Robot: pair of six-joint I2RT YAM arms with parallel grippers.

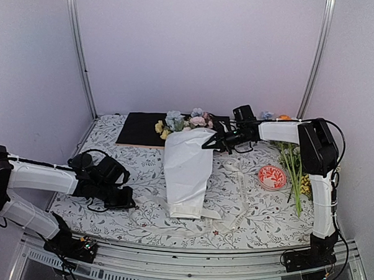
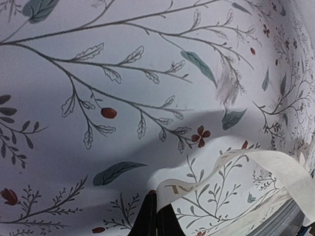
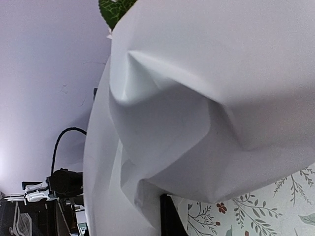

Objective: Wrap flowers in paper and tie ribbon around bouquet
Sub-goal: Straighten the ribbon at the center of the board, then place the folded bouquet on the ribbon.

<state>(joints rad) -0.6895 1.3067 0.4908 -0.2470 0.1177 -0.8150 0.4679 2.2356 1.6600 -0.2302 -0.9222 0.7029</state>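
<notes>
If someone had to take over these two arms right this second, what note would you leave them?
Left gripper: shut, pinching one end of the ribbon, low over the tablecloth.
Right gripper: shut at the upper right edge of the paper, apparently pinching it.
Bouquet: lies mid-table, with the flowers showing at its far, wide end.
Done: flowers wrapped in the paper.
Left: the ribbon lies loose on the table by the narrow end and is not yet tied.
</notes>
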